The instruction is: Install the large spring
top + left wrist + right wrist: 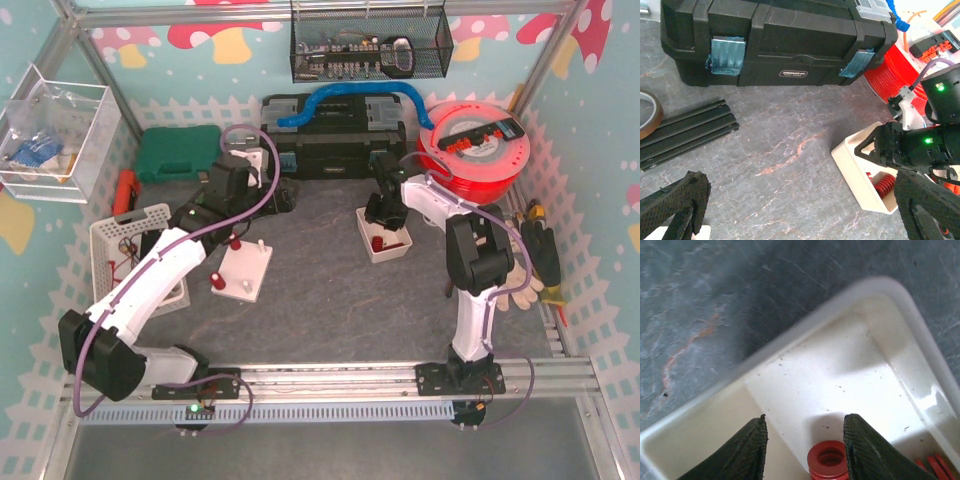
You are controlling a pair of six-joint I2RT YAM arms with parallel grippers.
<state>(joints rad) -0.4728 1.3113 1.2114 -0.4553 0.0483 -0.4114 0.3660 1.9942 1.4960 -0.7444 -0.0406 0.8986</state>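
Top external view: the white tray [400, 252] sits on the tabletop [320, 290] right of centre, and the right hand [384, 226] hangs directly over it, pointing down into it. A speck of red inside the tray is the large spring [377, 242]. The left hand [268, 195] is well apart from the tray, off to the left above the white fixture plate [242, 270] with its red pegs, so the right arm is clearly the nearer one.

Left wrist view: the left hand [800, 200] is spread wide, its two dark fingers at the bottom corners with nothing between them. To the right, the right hand reaches into the tray [850, 160], and red coils of a spring [885, 185] show against the tray's inner wall.

Right wrist view: the right hand [807, 417] is spread. The large spring [827, 460] lies on its side on the tray [805, 325] floor, its bore facing the camera, and its long axis runs across the hand's approach. It sits between the fingers [750, 452], closer to the right one. Whether that finger touches it I cannot tell. It is a short, thick, bright red coil with a flat ground end. More red coils [935, 464] lie at the lower right. The hand still has to move to the spring before a closing pinch.
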